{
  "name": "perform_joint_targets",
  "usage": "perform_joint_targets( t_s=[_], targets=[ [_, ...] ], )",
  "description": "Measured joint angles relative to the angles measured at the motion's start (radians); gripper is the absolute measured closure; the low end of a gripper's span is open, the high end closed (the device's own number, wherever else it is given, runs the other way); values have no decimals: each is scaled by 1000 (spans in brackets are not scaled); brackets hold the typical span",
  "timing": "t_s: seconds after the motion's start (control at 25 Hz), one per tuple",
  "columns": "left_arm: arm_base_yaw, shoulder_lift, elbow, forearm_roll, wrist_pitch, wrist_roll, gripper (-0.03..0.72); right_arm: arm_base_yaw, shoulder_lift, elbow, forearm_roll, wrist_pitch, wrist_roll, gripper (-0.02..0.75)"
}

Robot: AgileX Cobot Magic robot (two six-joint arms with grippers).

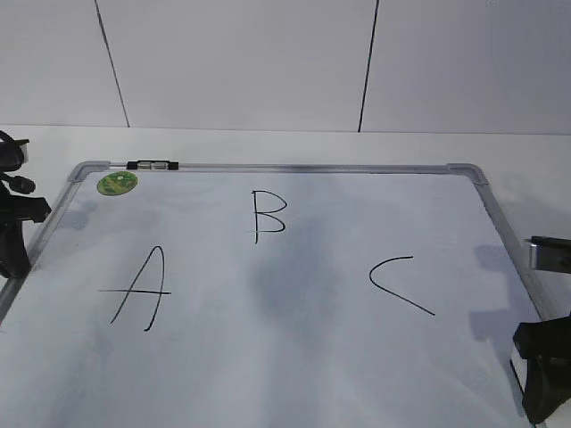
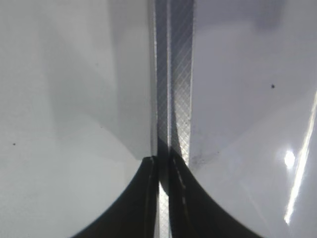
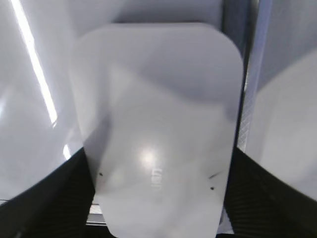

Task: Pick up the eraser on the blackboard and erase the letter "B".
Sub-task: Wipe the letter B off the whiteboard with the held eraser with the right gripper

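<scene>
Matte black end effector [image 1: 546,373] fingers, curved edges.

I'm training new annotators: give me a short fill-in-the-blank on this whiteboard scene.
1. Between the "A" and the "C" stands the letter ___.
2. The sticker in the blackboard's corner is coloured ___.
3. The eraser fills the ___ wrist view, between the right claw's fingers.

Missing: B; green; right
</scene>
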Motion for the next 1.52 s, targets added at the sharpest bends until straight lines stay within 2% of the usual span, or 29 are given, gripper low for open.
perform_joint_targets(
  t_s=[0.6,1.52],
  targets=[
    [0,0,0,0,-6,0,662,2,0,-1,-14,-17,-12,186],
    [0,0,0,13,-8,0,662,2,-31,-5,-48,1,-10,187]
  ],
)
